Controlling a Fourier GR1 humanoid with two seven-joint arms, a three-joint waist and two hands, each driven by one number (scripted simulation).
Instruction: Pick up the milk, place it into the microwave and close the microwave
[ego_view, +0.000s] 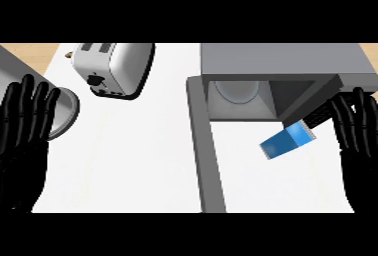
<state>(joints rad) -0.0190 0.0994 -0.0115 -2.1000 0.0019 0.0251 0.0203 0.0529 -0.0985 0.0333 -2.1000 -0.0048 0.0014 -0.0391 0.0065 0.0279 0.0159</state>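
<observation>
The milk (288, 140) lies tilted on the counter (133, 165), just near of the open microwave (280, 75); nothing is placed yet; both the left hand (26, 120) and right hand (359, 130) show straight, spread fingers, holding nothing; the door (207, 150) stays to close.

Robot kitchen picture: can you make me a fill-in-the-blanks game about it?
1. The microwave has its door swung ____.
2. The milk carton is coloured ____.
3. The toaster stands to the ____ of the microwave.
4. The milk lies nearest the robot's ____ hand.

Missing words: open; blue; left; right
</observation>
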